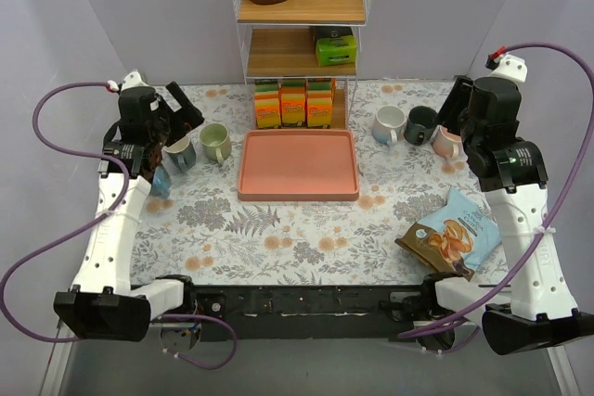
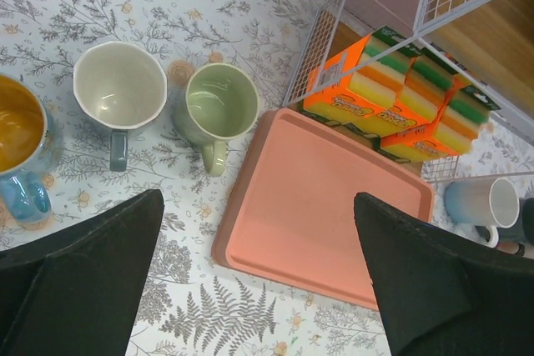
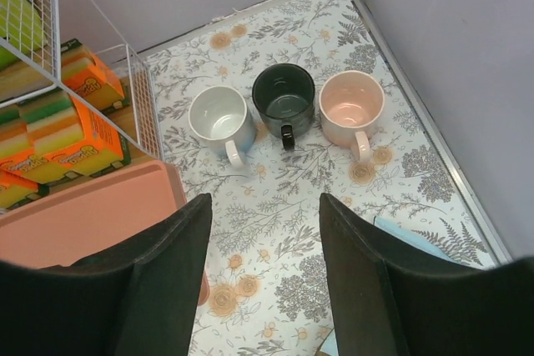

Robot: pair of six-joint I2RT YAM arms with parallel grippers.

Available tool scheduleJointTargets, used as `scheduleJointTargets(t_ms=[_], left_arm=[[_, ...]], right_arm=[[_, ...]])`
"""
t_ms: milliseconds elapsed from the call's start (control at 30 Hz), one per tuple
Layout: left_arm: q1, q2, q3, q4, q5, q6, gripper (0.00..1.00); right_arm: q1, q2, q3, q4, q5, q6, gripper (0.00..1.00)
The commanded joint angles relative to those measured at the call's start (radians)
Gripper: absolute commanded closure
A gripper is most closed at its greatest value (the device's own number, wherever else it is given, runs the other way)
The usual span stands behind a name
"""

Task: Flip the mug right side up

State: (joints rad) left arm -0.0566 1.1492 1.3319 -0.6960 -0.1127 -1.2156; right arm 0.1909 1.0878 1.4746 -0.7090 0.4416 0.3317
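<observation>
Three mugs stand at the left: a blue mug with an orange inside (image 2: 18,132), a grey-white mug (image 2: 119,87) and a green mug (image 2: 220,104). Three more stand at the right: a white mug (image 3: 218,116), a dark mug (image 3: 284,96) and a pink mug (image 3: 350,106). All six show their openings facing up. My left gripper (image 2: 259,206) is open and empty, high above the table near the tray's left edge. My right gripper (image 3: 265,206) is open and empty, above the table in front of the right-hand mugs.
A salmon tray (image 1: 297,166) lies mid-table. A wire shelf (image 1: 302,6) stands behind it, with orange sponge packs (image 1: 293,105) at its foot. A blue snack bag (image 1: 450,232) lies near the right arm. Grey walls close both sides.
</observation>
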Motion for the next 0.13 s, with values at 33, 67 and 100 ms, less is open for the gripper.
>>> scheduleJointTargets(t_ms=[33, 67, 100], left_arm=[[-0.022, -0.011, 0.03, 0.007, -0.01, 0.051, 0.02], [-0.022, -0.011, 0.026, 0.007, -0.007, 0.059, 0.02], [-0.023, -0.016, 0.023, 0.01, -0.004, 0.067, 0.02]], right_arm=[[-0.004, -0.012, -0.003, 0.016, 0.005, -0.017, 0.38], [-0.004, -0.011, -0.007, 0.02, 0.002, -0.014, 0.38], [-0.002, -0.014, -0.008, 0.025, -0.01, -0.014, 0.38]])
